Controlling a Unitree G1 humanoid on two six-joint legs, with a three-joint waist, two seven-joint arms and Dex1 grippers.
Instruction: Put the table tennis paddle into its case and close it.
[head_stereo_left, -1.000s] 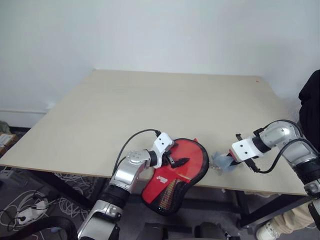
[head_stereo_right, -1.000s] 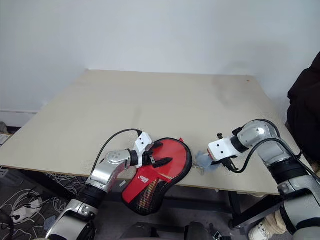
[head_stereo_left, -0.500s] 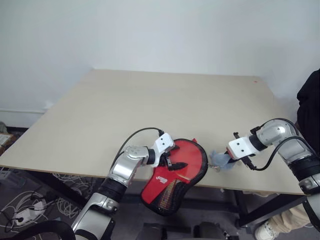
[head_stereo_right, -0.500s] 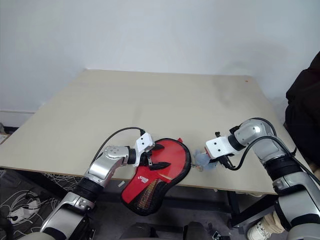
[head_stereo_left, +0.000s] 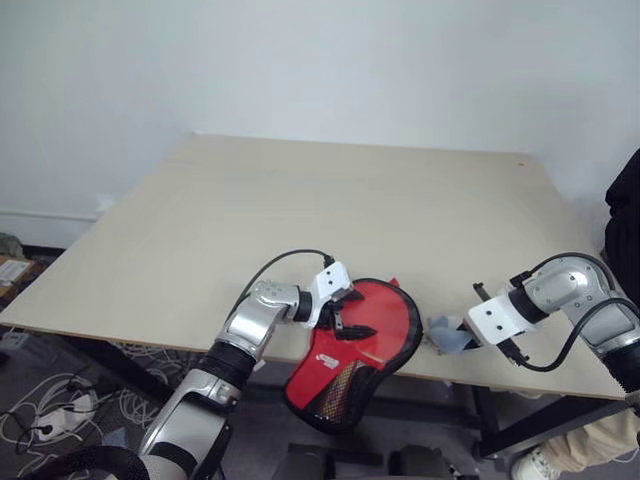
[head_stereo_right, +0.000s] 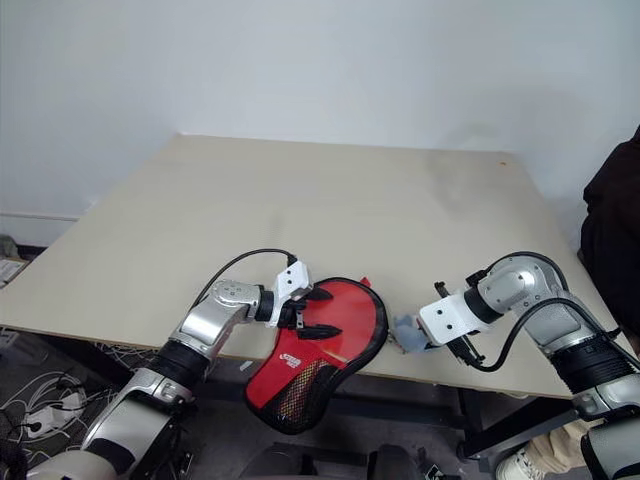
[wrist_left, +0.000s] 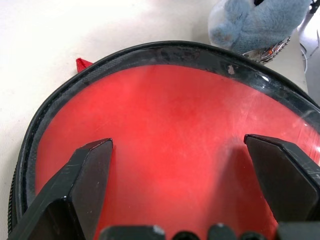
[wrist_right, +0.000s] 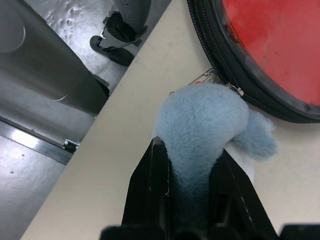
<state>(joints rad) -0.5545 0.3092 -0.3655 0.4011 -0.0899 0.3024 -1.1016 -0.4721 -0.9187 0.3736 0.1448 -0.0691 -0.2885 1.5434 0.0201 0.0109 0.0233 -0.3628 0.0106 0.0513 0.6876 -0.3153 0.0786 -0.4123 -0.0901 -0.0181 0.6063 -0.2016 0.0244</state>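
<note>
Left gripper (head_stereo_left: 349, 315) spread wide, both black fingers (wrist_left: 85, 180) hovering just over the red face seen through the clear pocket of the case (head_stereo_left: 360, 345); no grip on anything. Right gripper (wrist_right: 192, 170) pinched closed on the blue-grey plush charm (wrist_right: 205, 127), fingers clamped on its lower body, just beside the case's round end on its right. Charm's metal clasp and chain (wrist_right: 212, 80) run to the black zip edging of the case, touching it. Case lies at the near edge of the table (head_stereo_left: 350, 210), round end on the tabletop, narrow mesh-patterned handle end hanging off the edge. The table tennis paddle (wrist_left: 165, 140) sits inside the case, its red rubber showing under the clear window; handle cannot be made out. A small red tab (wrist_left: 83, 63) sticks out at the case's far rim.
</note>
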